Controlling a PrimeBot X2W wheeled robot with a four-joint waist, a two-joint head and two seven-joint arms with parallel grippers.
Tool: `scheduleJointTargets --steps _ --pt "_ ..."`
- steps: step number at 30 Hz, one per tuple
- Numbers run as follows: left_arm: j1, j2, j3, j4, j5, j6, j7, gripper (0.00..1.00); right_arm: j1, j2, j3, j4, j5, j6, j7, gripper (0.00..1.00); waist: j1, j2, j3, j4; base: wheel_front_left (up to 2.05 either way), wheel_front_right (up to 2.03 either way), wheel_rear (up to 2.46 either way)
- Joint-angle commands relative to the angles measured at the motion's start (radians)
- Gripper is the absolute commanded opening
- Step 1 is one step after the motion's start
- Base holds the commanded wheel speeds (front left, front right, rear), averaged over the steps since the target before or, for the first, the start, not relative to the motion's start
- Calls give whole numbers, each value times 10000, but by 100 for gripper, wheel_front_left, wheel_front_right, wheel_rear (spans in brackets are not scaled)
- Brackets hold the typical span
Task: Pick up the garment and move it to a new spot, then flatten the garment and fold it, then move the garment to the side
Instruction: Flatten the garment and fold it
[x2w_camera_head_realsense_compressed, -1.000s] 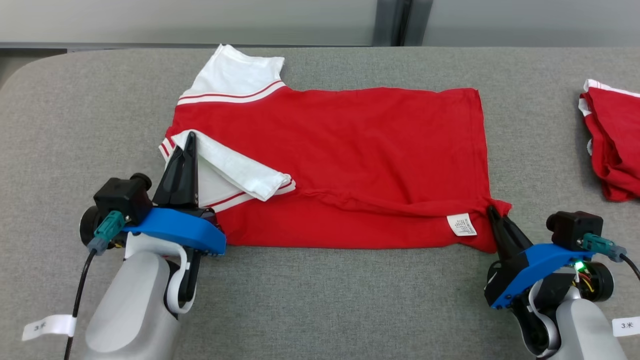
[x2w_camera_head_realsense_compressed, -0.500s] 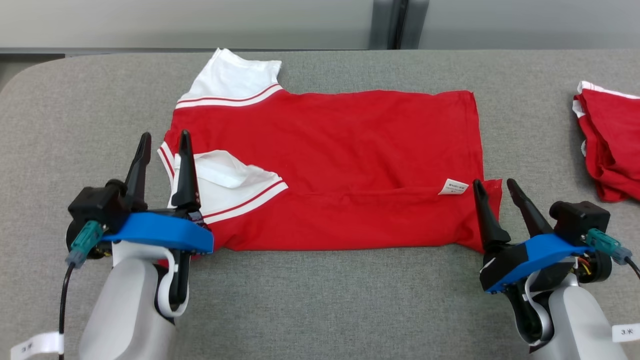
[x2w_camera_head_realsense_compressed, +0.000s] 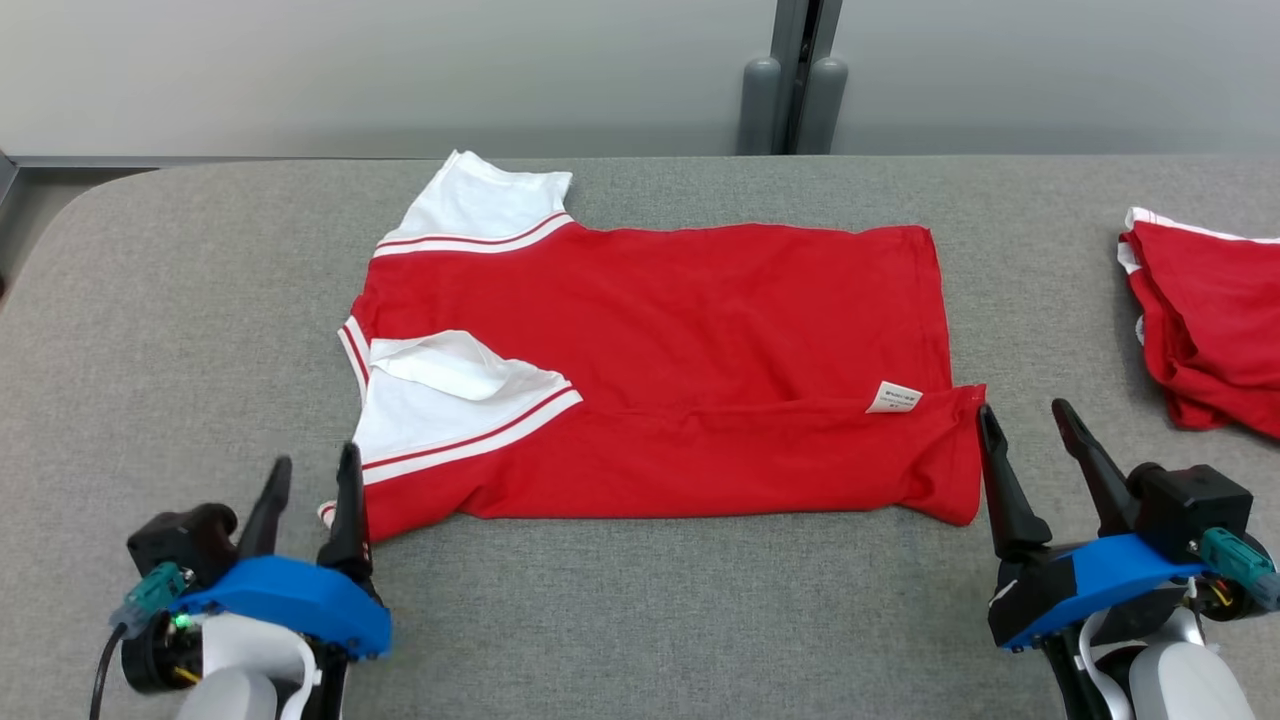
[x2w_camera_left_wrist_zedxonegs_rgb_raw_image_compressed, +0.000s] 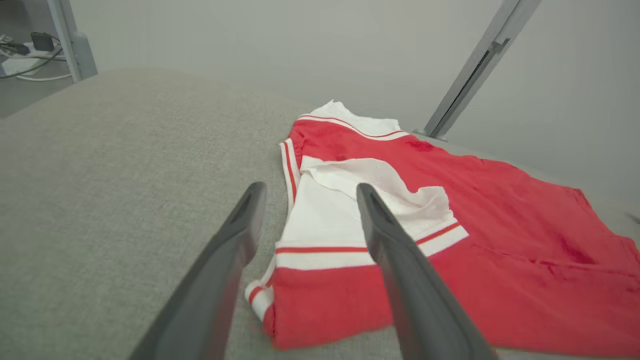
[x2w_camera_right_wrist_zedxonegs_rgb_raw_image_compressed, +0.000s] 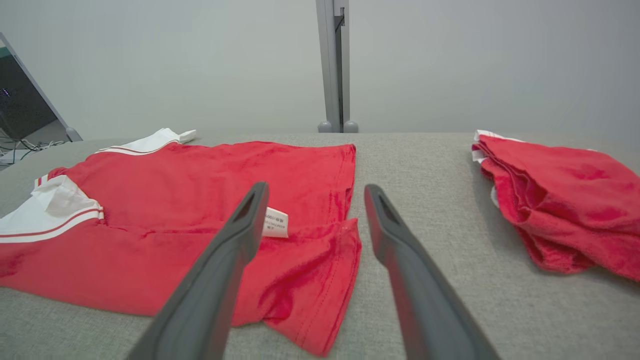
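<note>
On grey table (x2w_camera_head_realsense_compressed: 640, 620), centre: red-and-white garment (x2w_camera_head_realsense_compressed: 690, 330) laid flat, near long edge folded over, white sleeve turned onto red body. Left gripper (x2w_camera_head_realsense_compressed: 315, 456) spread wide, nothing held, parked at garment's near-left corner. Right gripper (x2w_camera_head_realsense_compressed: 1022, 406) spread wide, nothing held, just beside near-right corner. Second red garment (x2w_camera_head_realsense_compressed: 1215, 320) bunched at far right.
</note>
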Motion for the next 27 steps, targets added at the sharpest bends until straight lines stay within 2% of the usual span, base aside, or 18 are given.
scheduleJointTargets --steps 1,5,10,15,16,17,18,27 --pt "193 60 -13 38 -177 97 573 100 173 -27 28 -118 -42 1 115 100 2 0 19 -19 0 0 0" --pt "382 -82 159 179 -785 380 1862 100 245 -27 102 -253 -51 1 299 100 2 0 209 -103 0 0 0" --pt "404 -74 440 293 -1069 962 2522 100 180 -27 222 -198 -70 1 439 100 2 0 489 -253 0 0 0" --pt "312 -126 508 360 -1360 855 2709 100 83 -26 247 115 35 1 580 100 2 0 674 -353 0 0 0" --pt "299 -173 480 338 -1411 794 2727 64 58 -26 254 217 67 1 597 100 2 0 698 -361 0 0 0" --pt "286 -200 447 298 -1453 733 2727 41 17 -26 251 358 121 1 629 100 2 0 717 -364 0 0 0" --pt "263 -222 429 247 -1484 686 2680 0 -35 -26 263 507 141 1 649 100 2 0 736 -361 0 0 0" --pt "158 -238 317 -340 -1345 681 2167 0 -775 -26 435 2323 565 1 812 100 2 0 800 -147 0 0 0"
